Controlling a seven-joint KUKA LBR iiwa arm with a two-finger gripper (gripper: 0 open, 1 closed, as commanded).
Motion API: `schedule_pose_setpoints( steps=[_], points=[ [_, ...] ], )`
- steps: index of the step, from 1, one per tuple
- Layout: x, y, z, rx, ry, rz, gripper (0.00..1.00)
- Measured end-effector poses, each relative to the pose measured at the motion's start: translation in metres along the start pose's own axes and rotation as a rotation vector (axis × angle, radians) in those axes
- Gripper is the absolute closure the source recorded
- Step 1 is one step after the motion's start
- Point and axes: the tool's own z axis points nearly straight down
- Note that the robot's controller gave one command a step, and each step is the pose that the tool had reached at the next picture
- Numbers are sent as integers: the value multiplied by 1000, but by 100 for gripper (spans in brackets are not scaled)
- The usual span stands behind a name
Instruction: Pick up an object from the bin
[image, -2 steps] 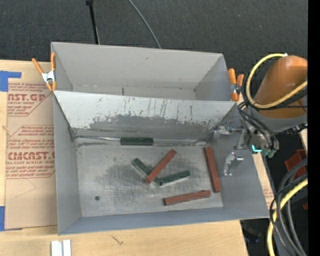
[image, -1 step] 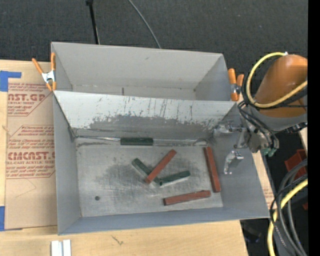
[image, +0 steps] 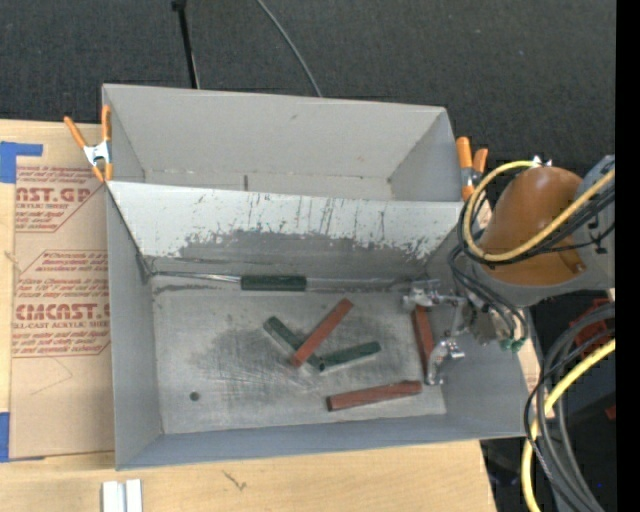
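My gripper (image: 432, 338) is low at the right side of the bin, close to the right wall. Its metal fingers stand apart, one fingertip (image: 416, 298) toward the back and the other toward the front. A short red-brown stick (image: 423, 332) lies in the gap, running front to back; I cannot tell whether the fingers touch it. Another red-brown stick (image: 374, 396) lies flat on the floor just in front and to the left of the gripper.
In the bin's middle, a red-brown stick (image: 322, 333) lies crossed with two dark green sticks (image: 281, 334) (image: 348, 354). Another dark green stick (image: 272, 283) rests along the foot of the back wall. The arm's orange cover and cables hang over the right rim.
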Motion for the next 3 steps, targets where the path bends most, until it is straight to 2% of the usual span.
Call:
schedule_pose_setpoints(
  steps=[1,2,3],
  points=[
    [19,29,63,-3,11,15,100],
    [19,29,63,-3,11,15,100],
    [-13,43,64,1,14,50,100]
  ],
)
